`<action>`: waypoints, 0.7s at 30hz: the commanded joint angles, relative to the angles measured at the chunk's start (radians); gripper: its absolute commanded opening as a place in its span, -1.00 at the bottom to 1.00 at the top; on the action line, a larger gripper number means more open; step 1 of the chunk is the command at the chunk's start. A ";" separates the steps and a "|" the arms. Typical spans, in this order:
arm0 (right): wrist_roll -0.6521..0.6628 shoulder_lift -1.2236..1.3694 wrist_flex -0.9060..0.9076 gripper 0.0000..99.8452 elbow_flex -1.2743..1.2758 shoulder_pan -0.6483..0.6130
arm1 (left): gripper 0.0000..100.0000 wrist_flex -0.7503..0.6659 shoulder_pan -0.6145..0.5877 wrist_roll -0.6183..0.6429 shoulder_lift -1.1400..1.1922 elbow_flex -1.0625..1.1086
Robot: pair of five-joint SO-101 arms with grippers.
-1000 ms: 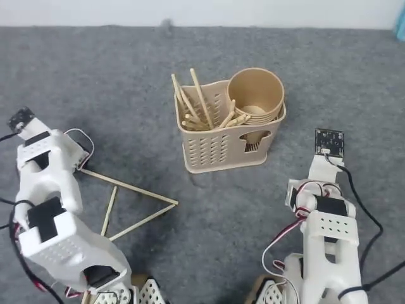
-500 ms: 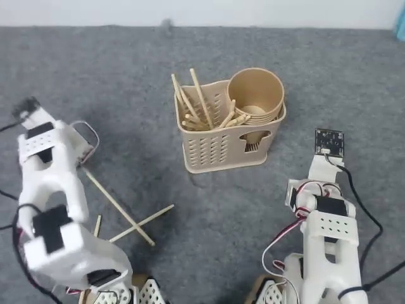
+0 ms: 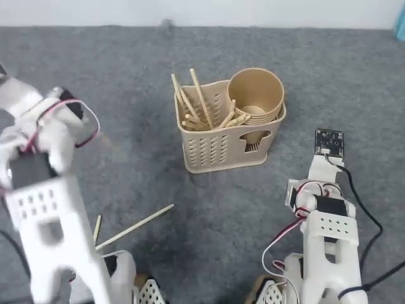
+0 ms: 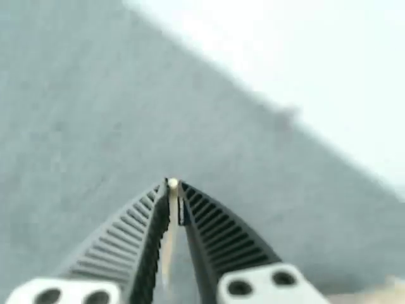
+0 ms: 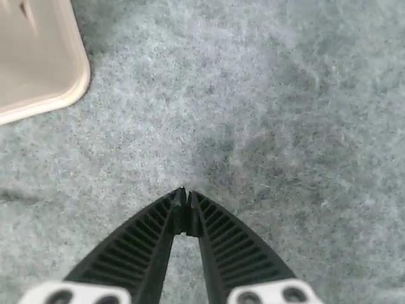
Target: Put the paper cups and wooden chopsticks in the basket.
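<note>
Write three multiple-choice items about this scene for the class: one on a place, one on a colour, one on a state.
1. Where is the paper cup?
A. in the basket
B. on a plate
C. in a drawer

2. What colour is the basket?
A. blue
B. beige
C. black

3. How is the left gripper?
A. wide open and empty
B. shut on a spoon
C. shut on a chopstick

Answers:
1 A, the high view shows it standing inside the basket's walls.
2 B, its slotted walls are beige.
3 C, the left wrist view shows a stick pinched between its jaws.
</note>
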 commanded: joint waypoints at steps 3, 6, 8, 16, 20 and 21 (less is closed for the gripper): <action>0.014 -0.027 -0.010 -0.98 -0.008 0.001 | -0.98 -0.026 0.176 -0.018 -0.288 -0.036; 0.014 -0.027 -0.010 -0.98 -0.008 0.001 | -0.98 -0.129 0.272 -0.018 -0.353 -0.036; 0.014 -0.028 -0.010 -0.98 -0.008 0.001 | -0.98 -0.230 0.348 -0.018 -0.376 -0.018; 0.014 -0.028 -0.010 -0.98 -0.008 0.002 | -0.98 -0.888 0.537 -0.018 -0.399 0.168; 0.014 -0.028 -0.010 -0.98 -0.008 0.002 | -0.98 -0.902 0.546 -0.018 -0.333 0.127; 0.015 -0.028 -0.010 -0.98 -0.008 0.002 | -0.98 -0.887 0.545 -0.018 -0.307 0.114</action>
